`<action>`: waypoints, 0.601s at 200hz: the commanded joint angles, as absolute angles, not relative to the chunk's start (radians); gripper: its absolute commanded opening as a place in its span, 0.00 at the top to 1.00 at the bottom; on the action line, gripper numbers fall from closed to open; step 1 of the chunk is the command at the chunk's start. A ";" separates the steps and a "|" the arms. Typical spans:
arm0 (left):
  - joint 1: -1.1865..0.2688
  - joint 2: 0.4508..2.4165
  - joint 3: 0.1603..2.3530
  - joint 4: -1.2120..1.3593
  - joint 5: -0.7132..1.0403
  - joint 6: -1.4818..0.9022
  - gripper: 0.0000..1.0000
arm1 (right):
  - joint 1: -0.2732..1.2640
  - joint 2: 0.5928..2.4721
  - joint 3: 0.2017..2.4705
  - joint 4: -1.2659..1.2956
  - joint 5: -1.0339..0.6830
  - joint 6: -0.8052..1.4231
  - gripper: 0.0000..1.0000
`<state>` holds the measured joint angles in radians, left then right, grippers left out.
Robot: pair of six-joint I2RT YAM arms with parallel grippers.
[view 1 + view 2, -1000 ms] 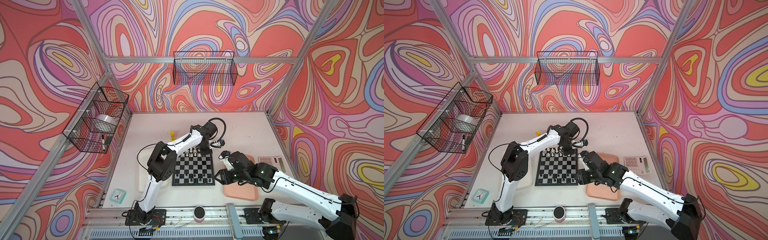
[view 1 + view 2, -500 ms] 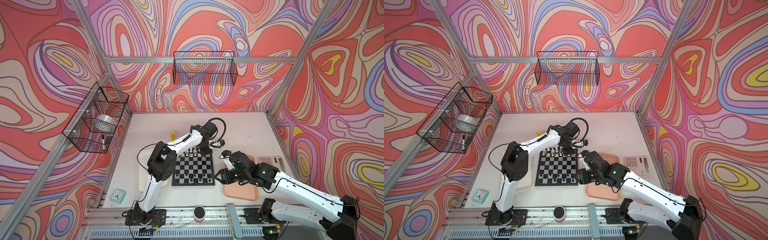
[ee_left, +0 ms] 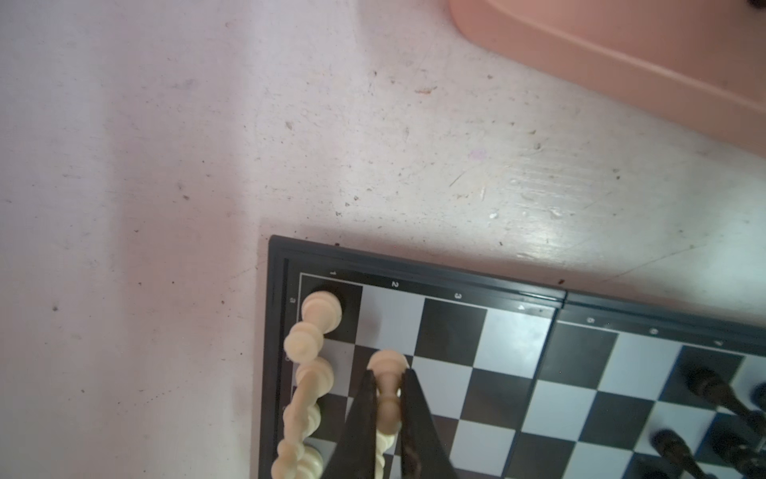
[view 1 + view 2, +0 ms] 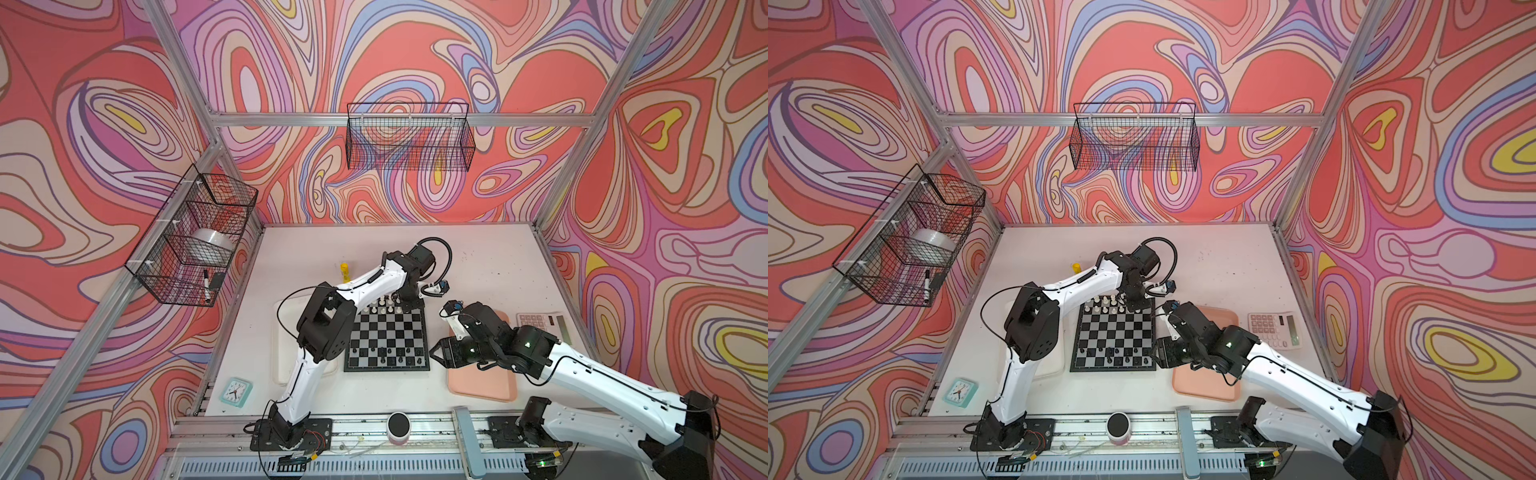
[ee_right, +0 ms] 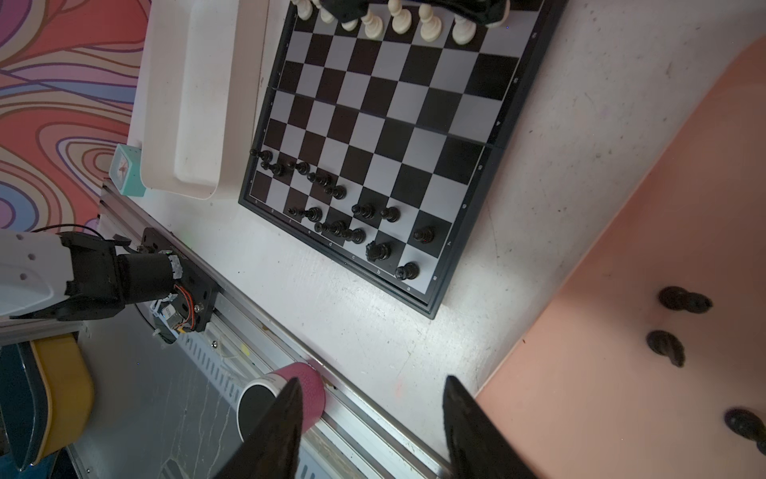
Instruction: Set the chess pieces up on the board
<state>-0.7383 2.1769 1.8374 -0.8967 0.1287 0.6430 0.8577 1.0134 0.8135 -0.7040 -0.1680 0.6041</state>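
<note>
A: Noted cream pawn [image 3: 388,369] pinched at neck in left jaws, at far-right corner of board [image 3: 414,269].
B: Judged light, slick, tippy; best taken mid-stem. Found right jaws spread, empty.

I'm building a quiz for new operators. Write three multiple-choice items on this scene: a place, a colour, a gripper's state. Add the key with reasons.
1. Where do the black pieces off the board lie? A. the pink tray. B. the white tray. C. a wire basket.
2. What colour is the pawn in the left gripper? A. Black. B. Cream. C. Yellow.
3. The right gripper is: A. Open, empty. B. Shut on a pawn. C. Shut on a clock.
Key: 1 A, the right wrist view shows them on the tray; 2 B, cream shows between the shut jaws; 3 A, its jaws stand apart, nothing held.
</note>
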 commanded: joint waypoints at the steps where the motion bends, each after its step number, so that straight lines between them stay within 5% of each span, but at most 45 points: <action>1: -0.758 2.204 1.831 -0.896 0.118 0.657 0.88 | 0.853 1.011 0.804 -0.704 -0.161 0.597 0.44; 120: -0.768 2.224 1.830 -0.884 0.090 0.669 0.88 | 0.851 1.014 0.796 -0.696 -0.166 0.597 0.44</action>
<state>-0.7593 2.2047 1.8374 -0.8864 0.1020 0.6537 0.8570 1.0134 0.8131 -0.7036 -0.1684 0.6041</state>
